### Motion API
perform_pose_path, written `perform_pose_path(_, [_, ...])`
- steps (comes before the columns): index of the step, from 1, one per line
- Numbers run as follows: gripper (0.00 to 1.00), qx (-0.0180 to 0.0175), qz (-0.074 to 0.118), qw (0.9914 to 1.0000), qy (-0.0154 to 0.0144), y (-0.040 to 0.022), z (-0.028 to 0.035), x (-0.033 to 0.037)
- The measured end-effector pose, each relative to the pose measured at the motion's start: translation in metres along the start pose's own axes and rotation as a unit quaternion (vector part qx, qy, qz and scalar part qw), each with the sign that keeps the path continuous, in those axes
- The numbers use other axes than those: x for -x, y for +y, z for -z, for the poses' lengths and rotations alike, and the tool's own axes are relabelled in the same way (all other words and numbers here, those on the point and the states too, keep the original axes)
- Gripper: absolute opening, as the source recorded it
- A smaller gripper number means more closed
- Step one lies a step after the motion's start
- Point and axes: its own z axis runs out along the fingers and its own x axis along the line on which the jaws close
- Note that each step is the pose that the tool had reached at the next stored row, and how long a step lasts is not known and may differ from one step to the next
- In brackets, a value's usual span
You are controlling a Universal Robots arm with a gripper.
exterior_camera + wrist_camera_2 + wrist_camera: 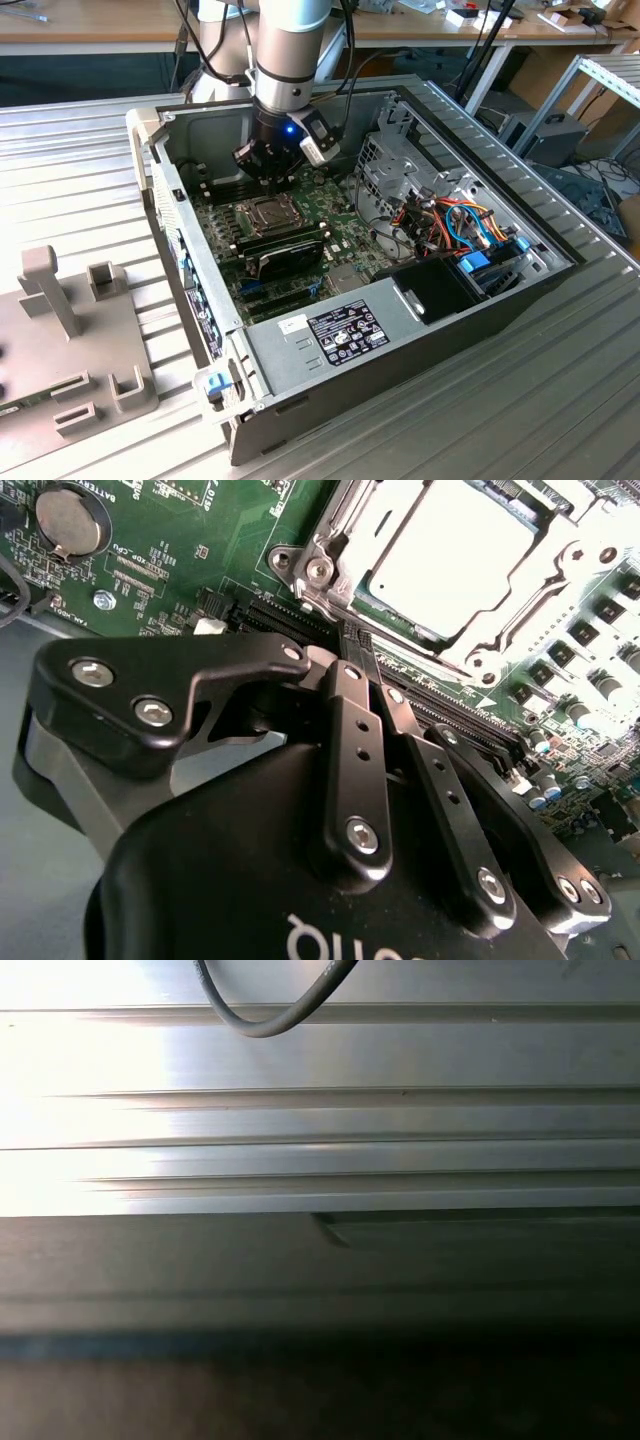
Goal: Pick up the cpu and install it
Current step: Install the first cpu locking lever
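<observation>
The cpu (455,565), a flat square chip with a pale silvery top, lies inside the socket's metal frame (325,565) on the green motherboard; in the exterior view the cpu (268,211) sits near the middle of the board. My gripper (352,648) hangs beside the socket over the black memory slots, apart from the chip. Its black fingers (350,740) meet at the tips with nothing between them. In the exterior view the gripper (263,172) is low inside the open computer case (400,350), just behind the socket.
A black card (285,250) stands in front of the socket. A drive cage (395,165) and coloured cables (465,225) fill the case at the exterior view's right. A grey fixture block (60,340) sits on the ribbed metal table (320,1110). A coin battery (68,520) lies on the board.
</observation>
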Motion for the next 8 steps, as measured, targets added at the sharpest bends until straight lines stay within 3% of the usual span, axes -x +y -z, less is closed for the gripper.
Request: perform_pose_path(8, [0.11, 0.0013, 0.000, 1.00000, -0.0002, 0.0007, 0.0000, 0.0001])
